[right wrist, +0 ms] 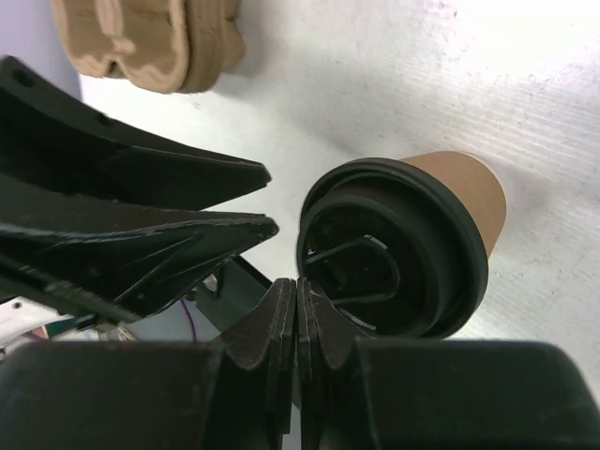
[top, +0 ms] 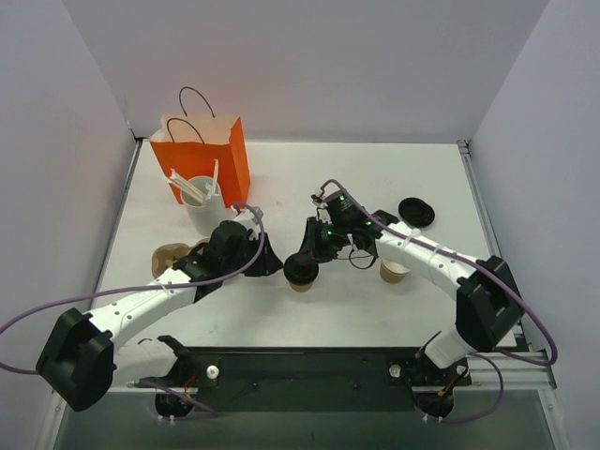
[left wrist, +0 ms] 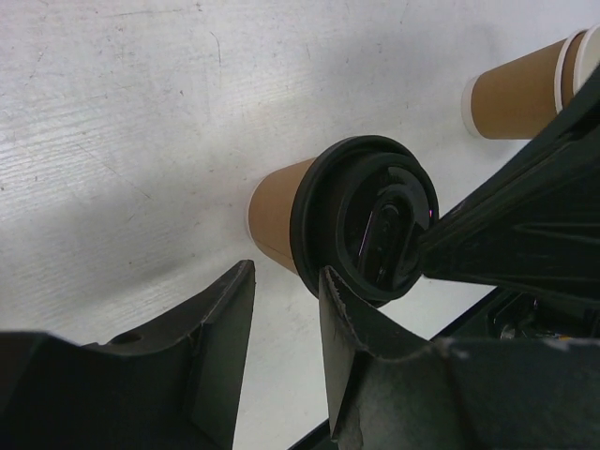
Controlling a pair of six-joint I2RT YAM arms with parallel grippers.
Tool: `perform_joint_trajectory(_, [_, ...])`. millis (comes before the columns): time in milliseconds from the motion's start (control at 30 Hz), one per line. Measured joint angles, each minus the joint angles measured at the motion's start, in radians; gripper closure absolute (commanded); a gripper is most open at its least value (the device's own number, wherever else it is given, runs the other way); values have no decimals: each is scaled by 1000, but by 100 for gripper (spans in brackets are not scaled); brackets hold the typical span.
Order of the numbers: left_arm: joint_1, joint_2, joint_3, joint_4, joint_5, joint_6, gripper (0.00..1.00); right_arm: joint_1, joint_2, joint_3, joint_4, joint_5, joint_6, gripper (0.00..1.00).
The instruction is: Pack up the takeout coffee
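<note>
- The takeout coffee (top: 301, 270), a tan kraft cup closed with a black lid (left wrist: 364, 221), is seen standing on the white desk (top: 375, 169) near its middle, between the two hands.
- The left hand (top: 271, 262) is released: in the left wrist view its fingers (left wrist: 217, 349) are spread with bare desk showing in the gap. The coffee sits just beyond the fingertips, and one tip is close to the lid's rim.
- The right hand (right wrist: 296, 287) is clenched: its two fingers are pressed flat together with nothing visible between them. Their tips are placed at the rim of the lid.
- An orange paper bag (top: 202, 155) is located upright at the far left of the desk, well apart from the coffee.
- A white cup of stirrers (top: 204, 208) is positioned just in front of the bag.
- A brown cardboard cup carrier (top: 172, 259) is laid beside the left arm.
- A lidless kraft cup (top: 394, 273) is partly hidden by the right arm; a loose black lid (top: 416, 211) lies beyond it.
</note>
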Motion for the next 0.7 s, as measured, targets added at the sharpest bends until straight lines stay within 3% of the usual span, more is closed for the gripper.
perform_joint_trajectory(367, [0,55,-36,92,5,-10,57,19,71,-1,-2,39,-19,97])
perform_joint_trajectory(700, [3,88,-68,193,-12,-31,57,17,68,-86,135,7,3,98])
